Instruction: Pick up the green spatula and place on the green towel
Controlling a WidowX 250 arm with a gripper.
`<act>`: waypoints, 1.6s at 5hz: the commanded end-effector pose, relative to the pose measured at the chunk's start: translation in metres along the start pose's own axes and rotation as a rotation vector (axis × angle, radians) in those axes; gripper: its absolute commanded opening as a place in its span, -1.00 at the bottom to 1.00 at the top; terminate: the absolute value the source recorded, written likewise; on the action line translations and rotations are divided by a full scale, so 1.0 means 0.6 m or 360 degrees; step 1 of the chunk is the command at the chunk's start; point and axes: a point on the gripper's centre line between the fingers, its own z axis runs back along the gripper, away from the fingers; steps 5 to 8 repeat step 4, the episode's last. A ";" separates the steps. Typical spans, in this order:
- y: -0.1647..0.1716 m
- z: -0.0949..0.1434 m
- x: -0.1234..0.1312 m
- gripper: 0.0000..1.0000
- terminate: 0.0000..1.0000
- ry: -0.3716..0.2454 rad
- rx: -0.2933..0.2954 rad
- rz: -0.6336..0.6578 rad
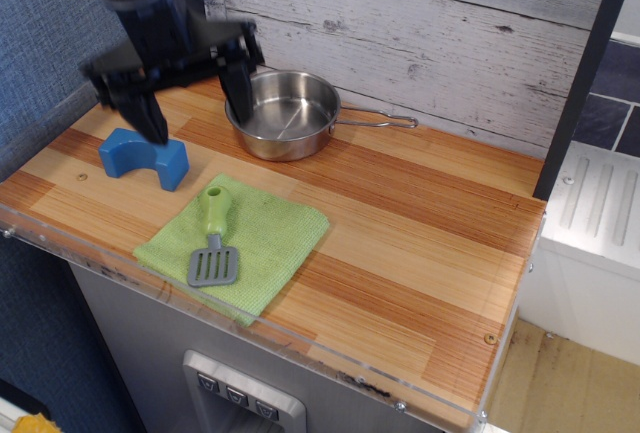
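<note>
The green spatula [212,238] lies flat on the green towel [265,238], handle toward the back, grey slotted blade toward the front edge. The towel lies flat at the counter's front left. My gripper [195,113] hangs open and empty well above the counter, up and behind the towel, between the blue block and the pan. Its two dark fingers [240,93] are spread wide and blurred by motion. Nothing is between them.
A blue arch-shaped block [143,157] stands left of the towel. A steel pan [285,113] sits at the back by the plank wall, its handle pointing right. The wooden counter [420,243] ends in a clear acrylic front edge.
</note>
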 end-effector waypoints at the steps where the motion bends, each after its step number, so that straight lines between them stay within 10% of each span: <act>1: 0.006 0.059 0.019 1.00 -1.00 -0.0128 -0.0062 0.0020; 3: 0.006 0.059 0.019 1.00 -1.00 -0.0128 -0.0062 0.0020; 4: 0.006 0.059 0.019 1.00 1.00 -0.0128 -0.0062 0.0020; 8: 0.006 0.059 0.019 1.00 1.00 -0.0128 -0.0062 0.0020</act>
